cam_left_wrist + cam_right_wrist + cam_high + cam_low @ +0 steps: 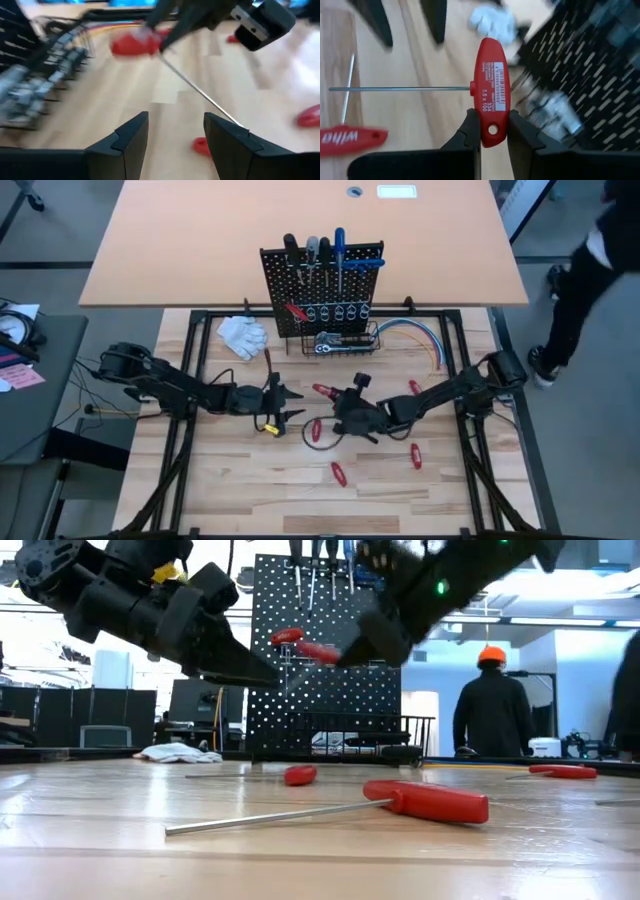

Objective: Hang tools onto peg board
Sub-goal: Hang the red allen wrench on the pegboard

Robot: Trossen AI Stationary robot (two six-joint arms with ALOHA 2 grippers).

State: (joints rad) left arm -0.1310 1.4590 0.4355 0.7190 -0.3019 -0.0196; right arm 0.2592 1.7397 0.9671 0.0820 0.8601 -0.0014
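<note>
The right hand [490, 131] grips a red T-handled hex key [492, 87] by its handle end, shaft free for hanging; the left hand [175, 137] waits open nearby.

this looks like a robotics lab or workshop: a pale wooden work surface [250, 480] sits in a black metal frame with two dark robot arms mounted at its sides, and a black peg board [322, 292] with hand tools stands at its far edge. beyond it are a large bare desk [300, 230], grey floor, dark partition panels, and a person in an orange hard hat [489, 700].
</note>
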